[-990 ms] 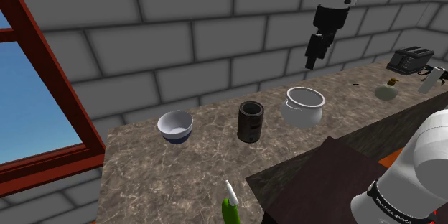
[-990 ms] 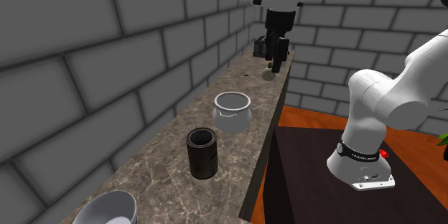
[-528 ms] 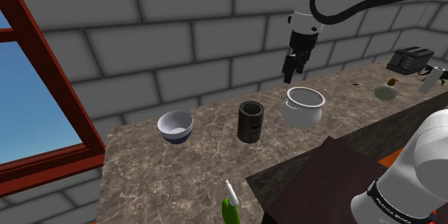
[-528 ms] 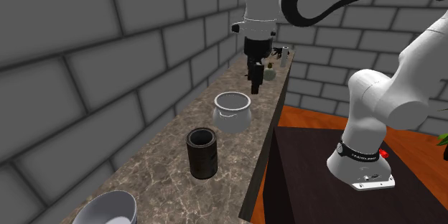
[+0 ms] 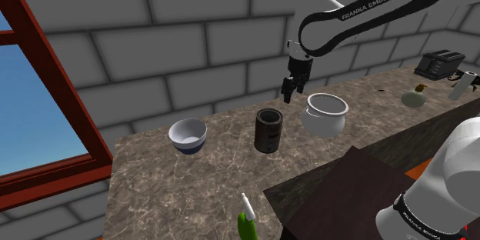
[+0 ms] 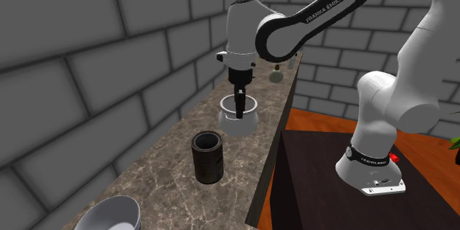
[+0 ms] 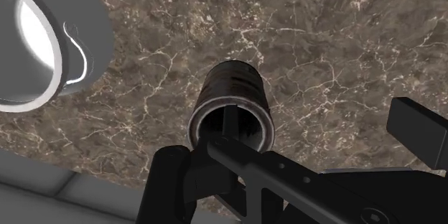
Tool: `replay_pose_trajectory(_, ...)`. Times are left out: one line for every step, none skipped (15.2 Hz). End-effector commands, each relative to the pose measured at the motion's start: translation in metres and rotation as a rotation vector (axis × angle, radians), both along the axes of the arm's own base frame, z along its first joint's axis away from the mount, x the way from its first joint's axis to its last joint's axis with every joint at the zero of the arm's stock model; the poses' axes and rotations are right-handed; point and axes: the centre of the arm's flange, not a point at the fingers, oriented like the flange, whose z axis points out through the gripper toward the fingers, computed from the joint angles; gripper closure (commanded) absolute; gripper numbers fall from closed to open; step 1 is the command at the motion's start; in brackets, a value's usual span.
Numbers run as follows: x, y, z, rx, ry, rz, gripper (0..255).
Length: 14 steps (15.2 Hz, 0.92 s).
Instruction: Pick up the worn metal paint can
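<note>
A grey block wall backs a long marbled stone table (image 5: 192,185), with a red-framed window (image 5: 46,85) beyond one end. The dark, worn paint can (image 5: 268,129) (image 6: 207,157) (image 7: 231,108) stands upright and open-topped about midway between the wall edge and the open edge. A white bowl (image 5: 188,134) is on its window side and a pale pot (image 5: 324,115) (image 6: 238,114) on its other side. The white arm (image 5: 346,19) holds the jaws above the table near the wall edge, between can and pot. The jaws are spread apart, empty and clear of the can.
</note>
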Motion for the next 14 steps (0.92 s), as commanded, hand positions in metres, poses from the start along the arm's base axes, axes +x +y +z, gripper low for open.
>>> replay_pose_trajectory(0.015, 0.0, -0.021, 0.005, 0.001, -0.002, 0)
replay_pose_trajectory(0.023, 0.0, -0.031, 0.007, 0.002, -0.003, 0)
replay_pose_trajectory(0.03, 0.0, -0.042, 0.009, 0.003, -0.004, 0)
replay_pose_trajectory(0.038, 0.0, -0.053, 0.012, 0.004, -0.005, 0)
replay_pose_trajectory(0.046, 0.0, -0.064, 0.014, 0.005, -0.006, 0)
replay_pose_trajectory(0.054, 0.0, -0.074, 0.016, 0.006, -0.007, 0)
replay_pose_trajectory(0.062, 0.001, -0.085, 0.019, 0.007, -0.008, 0)
replay_pose_trajectory(0.069, 0.001, -0.096, 0.021, 0.008, -0.009, 0)
replay_pose_trajectory(0.077, 0.001, -0.107, 0.023, 0.009, -0.01, 0)
replay_pose_trajectory(0.085, 0.001, -0.117, 0.025, 0.01, -0.011, 0)
replay_pose_trajectory(0.093, 0.001, -0.128, 0.028, 0.011, -0.012, 0)
replay_pose_trajectory(0.1, 0.001, -0.139, 0.03, 0.012, -0.013, 0)
replay_pose_trajectory(0.108, 0.002, -0.15, 0.032, 0.013, -0.014, 0)
replay_pose_trajectory(0.116, 0.002, -0.161, 0.035, 0.014, -0.015, 0)
